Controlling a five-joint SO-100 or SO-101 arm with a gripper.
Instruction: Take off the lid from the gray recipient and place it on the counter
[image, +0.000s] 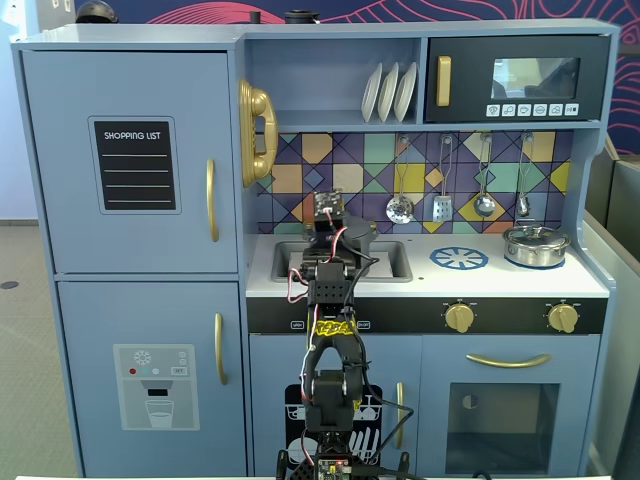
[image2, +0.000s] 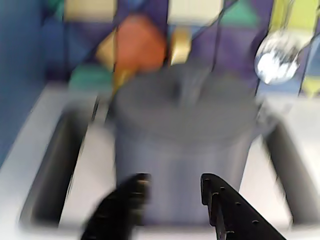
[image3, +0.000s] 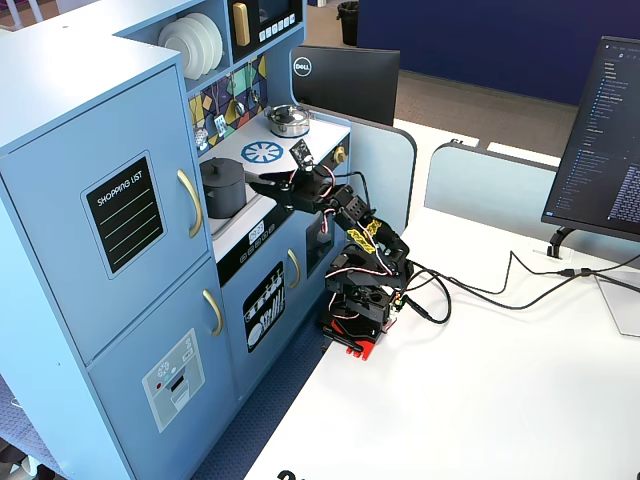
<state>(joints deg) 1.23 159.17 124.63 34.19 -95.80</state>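
The gray recipient (image2: 180, 160) stands in the sink recess of the counter (image3: 312, 132). Its lid (image2: 185, 107) lies flat on top with its small knob up. The wrist view is blurred. There my gripper (image2: 172, 181) is open, its two black fingers just in front of the pot's side wall and below the lid, with nothing held. From the side, a fixed view shows the gripper (image3: 258, 181) close beside the pot (image3: 222, 192) and the lid (image3: 220, 164) on top. In the front fixed view the arm hides most of the pot (image: 363, 236).
A shiny silver pot (image: 536, 245) stands at the counter's right end, beyond the blue printed burner (image: 459, 258). Utensils (image: 400, 208) hang on the tiled back wall above the counter. The fridge cabinet (image: 130, 160) walls the sink's left side.
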